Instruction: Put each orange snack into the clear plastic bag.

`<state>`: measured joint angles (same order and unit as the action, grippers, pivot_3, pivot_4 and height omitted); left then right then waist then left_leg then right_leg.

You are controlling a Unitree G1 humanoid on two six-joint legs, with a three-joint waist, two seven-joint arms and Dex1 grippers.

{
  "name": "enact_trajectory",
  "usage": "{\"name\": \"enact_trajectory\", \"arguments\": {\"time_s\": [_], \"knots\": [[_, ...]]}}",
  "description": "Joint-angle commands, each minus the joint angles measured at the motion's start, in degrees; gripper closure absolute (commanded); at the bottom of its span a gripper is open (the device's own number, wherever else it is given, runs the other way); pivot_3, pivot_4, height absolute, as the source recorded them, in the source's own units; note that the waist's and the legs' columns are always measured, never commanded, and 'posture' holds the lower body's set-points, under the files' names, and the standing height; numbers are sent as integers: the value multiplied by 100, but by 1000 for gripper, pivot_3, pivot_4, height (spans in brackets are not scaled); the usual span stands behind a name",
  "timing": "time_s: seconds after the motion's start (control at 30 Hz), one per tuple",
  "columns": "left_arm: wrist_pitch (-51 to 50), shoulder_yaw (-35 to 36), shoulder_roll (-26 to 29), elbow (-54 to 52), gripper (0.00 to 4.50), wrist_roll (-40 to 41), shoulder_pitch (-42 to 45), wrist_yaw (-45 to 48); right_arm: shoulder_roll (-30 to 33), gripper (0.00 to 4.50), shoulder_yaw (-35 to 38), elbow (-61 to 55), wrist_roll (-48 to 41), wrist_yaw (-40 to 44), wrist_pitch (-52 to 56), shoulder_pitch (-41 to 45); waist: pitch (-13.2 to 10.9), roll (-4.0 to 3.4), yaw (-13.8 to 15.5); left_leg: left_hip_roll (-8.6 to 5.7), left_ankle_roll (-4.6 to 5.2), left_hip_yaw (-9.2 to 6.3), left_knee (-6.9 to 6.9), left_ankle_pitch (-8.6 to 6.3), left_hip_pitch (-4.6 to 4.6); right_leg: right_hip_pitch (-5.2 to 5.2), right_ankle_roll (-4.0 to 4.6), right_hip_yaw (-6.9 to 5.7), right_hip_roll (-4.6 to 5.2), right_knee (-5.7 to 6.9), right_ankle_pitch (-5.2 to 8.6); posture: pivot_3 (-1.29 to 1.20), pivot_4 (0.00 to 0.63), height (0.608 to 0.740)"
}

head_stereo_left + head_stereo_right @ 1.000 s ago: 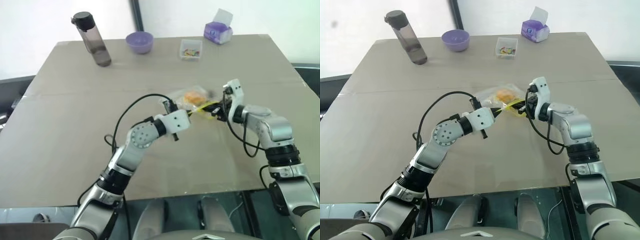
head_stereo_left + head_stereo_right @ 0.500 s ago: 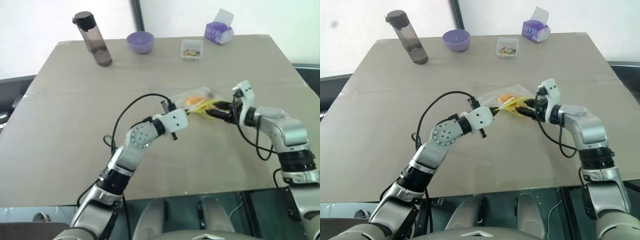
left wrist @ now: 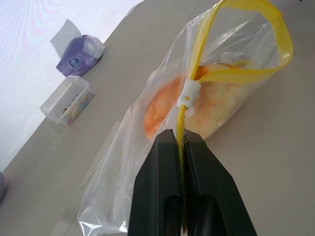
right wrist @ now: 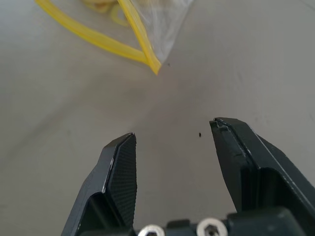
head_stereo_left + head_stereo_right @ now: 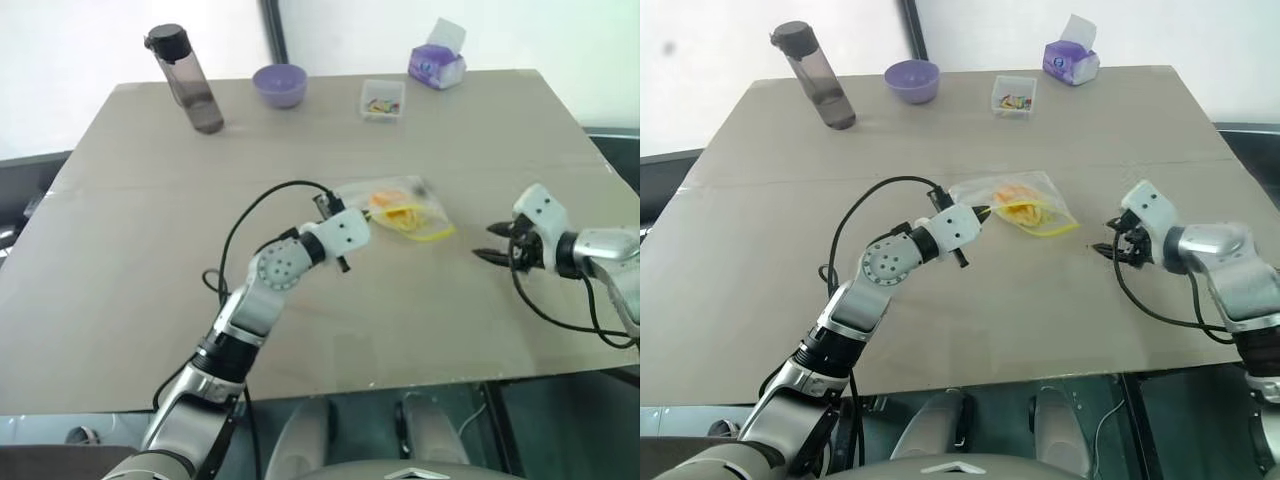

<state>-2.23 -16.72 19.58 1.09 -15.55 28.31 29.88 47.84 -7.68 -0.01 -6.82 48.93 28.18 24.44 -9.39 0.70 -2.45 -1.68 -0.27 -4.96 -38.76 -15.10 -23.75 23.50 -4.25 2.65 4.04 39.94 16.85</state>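
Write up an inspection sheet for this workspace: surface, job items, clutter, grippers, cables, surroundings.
Surface: tan table, flat.
Job's things: orange snack lies inside the clear plastic bag at mid-table; yellow zip strip not closed.
Clutter: water bottle, purple bowl, small clear box, tissue pack along the far edge.
Grippers: left gripper shut on the bag's strip; right gripper open, apart from the bag.
Cables: black cable loops over the left arm.
Surroundings: white wall behind.

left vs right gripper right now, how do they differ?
The left gripper is shut on the clear plastic bag, pinching its yellow zip strip; the right gripper is open and holds nothing. The left is at the bag's edge; the right stands apart from it, over bare table. Both have two black fingers.
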Motion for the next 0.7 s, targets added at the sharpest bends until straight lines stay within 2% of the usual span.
{"name": "enact_trajectory", "arguments": {"time_s": [0.03,0.17,0.3,0.43,0.53,0.63,0.67,0.7], "knots": [[99,43,-3,-93,4500,26,78,-37,-243,1846,-234,227,502,-312,-538,361,0,0,-13,0,0,0,1,0,1,0,0,0,-1,0,0,0,150,740],[83,59,22,-138,4500,19,52,-28,-819,1846,-143,608,487,-607,-653,627,0,0,11,-1,0,-1,-5,0,2,-2,-1,0,0,1,0,0,150,740],[61,58,27,-170,4500,10,25,-39,-926,1846,-207,972,809,-761,-973,789,0,0,68,-5,-1,-6,-5,1,-5,-1,-1,-4,4,-3,0,0,150,740],[30,42,16,-228,4500,-6,-11,-55,-1120,1846,-45,986,663,-739,-982,807,0,0,54,-4,-1,-7,-7,1,-5,-1,0,-4,3,-4,0,0,150,740],[21,49,8,-243,4500,-16,-19,-70,-1105,2694,-65,1038,724,-675,-1080,818,0,0,28,-3,-1,-6,-6,1,-4,-1,0,-4,2,-1,0,0,150,740],[22,50,3,-240,4500,-16,-29,-78,-1132,4180,-42,1028,705,-668,-1080,835,0,0,20,-4,-1,-4,-6,1,-4,-1,0,-3,3,-2,0,0,150,740],[26,45,5,-241,4500,-21,-36,-79,-1135,4419,-45,1007,701,-657,-1080,830,0,0,20,-4,-1,-5,-6,1,-4,-1,0,-3,2,-2,0,0,150,740],[26,43,5,-247,4500,-22,-41,-79,-1144,4419,-40,993,691,-657,-1069,826,0,0,20,-4,-1,-6,-6,1,-4,-1,0,-4,2,-2,0,0,150,740]]}}
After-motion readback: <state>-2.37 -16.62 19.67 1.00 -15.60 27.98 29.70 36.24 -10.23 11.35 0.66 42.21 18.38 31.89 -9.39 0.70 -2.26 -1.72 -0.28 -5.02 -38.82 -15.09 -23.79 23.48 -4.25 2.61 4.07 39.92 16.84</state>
